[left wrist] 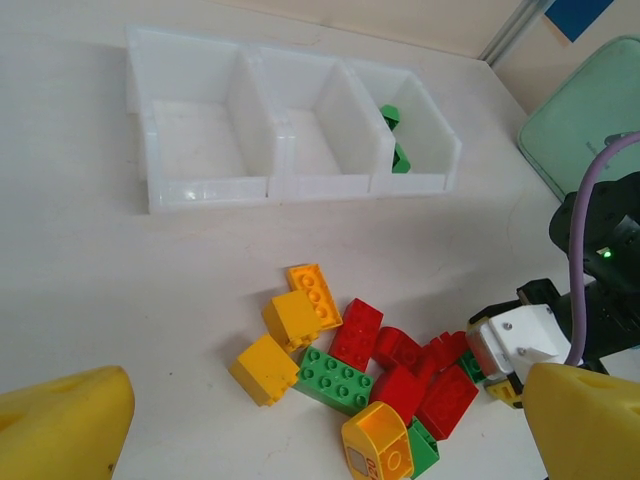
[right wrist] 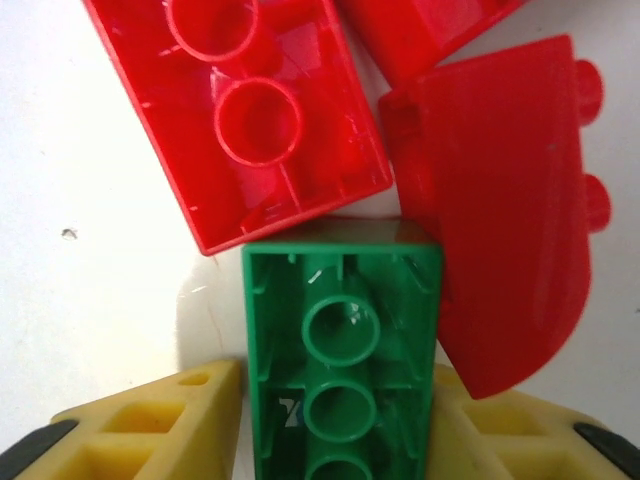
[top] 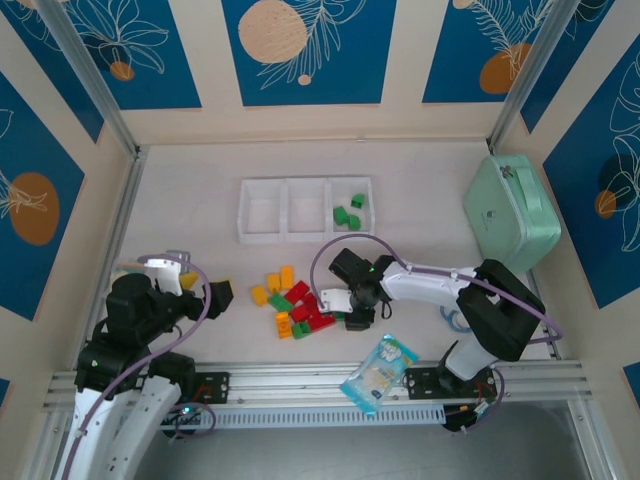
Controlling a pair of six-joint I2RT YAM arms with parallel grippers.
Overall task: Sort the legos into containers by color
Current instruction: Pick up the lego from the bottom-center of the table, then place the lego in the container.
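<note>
right gripper is closing on a green lego between its fingers, red legos touching just ahead; left gripper stands wide apart, empty.

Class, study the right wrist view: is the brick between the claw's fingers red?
No, the right claw's yellow fingers are closing on a green brick lying hollow side up.

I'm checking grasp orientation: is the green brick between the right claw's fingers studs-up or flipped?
Flipped: the green brick shows its hollow underside with round tubes toward the wrist camera, flanked on both sides by the right claw.
</note>
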